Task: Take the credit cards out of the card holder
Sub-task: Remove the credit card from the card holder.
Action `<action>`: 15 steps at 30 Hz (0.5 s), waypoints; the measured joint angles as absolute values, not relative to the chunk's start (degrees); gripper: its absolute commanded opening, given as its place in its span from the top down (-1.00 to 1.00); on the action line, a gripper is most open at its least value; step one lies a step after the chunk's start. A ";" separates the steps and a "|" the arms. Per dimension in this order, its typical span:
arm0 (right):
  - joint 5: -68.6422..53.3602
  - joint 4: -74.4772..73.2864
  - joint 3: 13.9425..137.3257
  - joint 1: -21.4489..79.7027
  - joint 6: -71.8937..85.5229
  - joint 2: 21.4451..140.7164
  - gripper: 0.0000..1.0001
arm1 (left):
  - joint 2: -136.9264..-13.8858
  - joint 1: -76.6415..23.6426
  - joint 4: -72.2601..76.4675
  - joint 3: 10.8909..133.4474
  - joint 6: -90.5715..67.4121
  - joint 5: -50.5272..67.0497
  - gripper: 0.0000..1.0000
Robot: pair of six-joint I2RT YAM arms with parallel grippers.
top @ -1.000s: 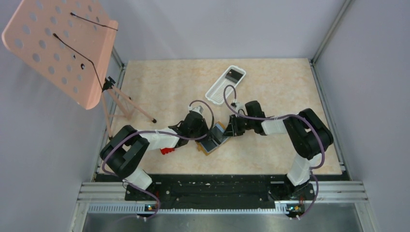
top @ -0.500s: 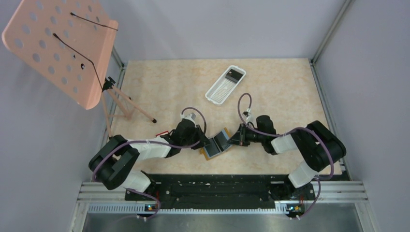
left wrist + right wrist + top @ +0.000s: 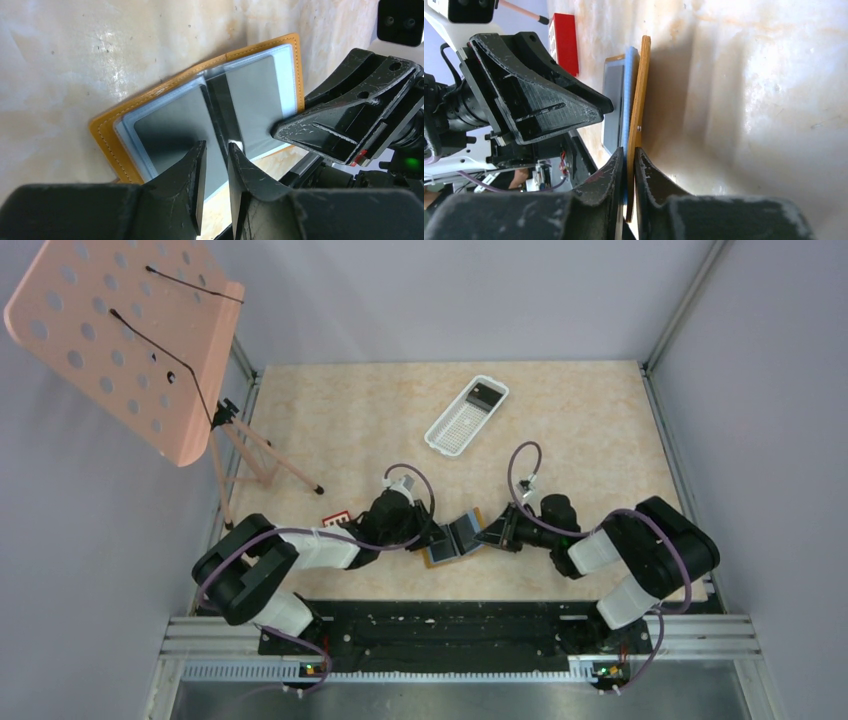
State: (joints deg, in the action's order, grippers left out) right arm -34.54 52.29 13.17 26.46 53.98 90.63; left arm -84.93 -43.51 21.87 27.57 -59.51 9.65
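Fingers of the right gripper [image 3: 629, 154] are squeezed shut on the card holder [image 3: 638, 100]. They pinch the thin edge of its tan cover, which pokes out between them. Right next to those fingertips, on the inside of the cover, sits a blue panel [image 3: 629, 85].

The left gripper [image 3: 216, 146] has its fingers a little way apart, and they hold nothing. They hang over the near edge of the open holder, close to its fold. The grey credit cards [image 3: 172, 127] sit in clear pockets. One is just to the left of these fingers and one is a bit past them to the right.

The black tip of the right gripper touches the holder's right side, near the left fingers. The two grippers face each other across the holder, so it is crowded there.

A red block [image 3: 565, 42] lies on the table [image 3: 600, 440] behind the left gripper, apart from the holder. A white tray [image 3: 452, 430] with a dark thing [image 3: 487, 395] in it is well away from both sets of fingers, farther out on the table. A pink stand [image 3: 120, 330] with round holes is far off past the left arm. Purple cables [image 3: 520, 465] loop up over both wrists.
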 measured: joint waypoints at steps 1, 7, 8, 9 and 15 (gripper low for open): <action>-34.26 52.77 12.58 26.44 54.78 90.63 0.71 | -85.03 -43.68 21.82 27.57 -59.64 9.63 0.45; -32.27 53.28 9.76 26.46 57.17 87.09 0.32 | -86.21 -44.75 21.82 27.73 -59.75 9.63 0.46; -31.86 52.12 9.69 26.46 57.08 85.54 0.28 | -86.56 -44.97 21.87 27.88 -59.72 9.65 0.46; -31.24 50.72 9.69 26.46 56.64 83.77 0.25 | -86.94 -45.28 21.85 28.32 -59.66 9.65 0.46; -25.32 32.47 11.77 26.44 50.65 69.04 0.19 | -88.77 -47.37 21.26 31.29 -58.92 9.65 0.47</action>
State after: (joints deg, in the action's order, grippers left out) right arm -25.32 32.47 11.77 26.44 50.65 69.04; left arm -88.77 -47.37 21.26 31.29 -58.92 9.65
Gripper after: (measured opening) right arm 0.387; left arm 0.268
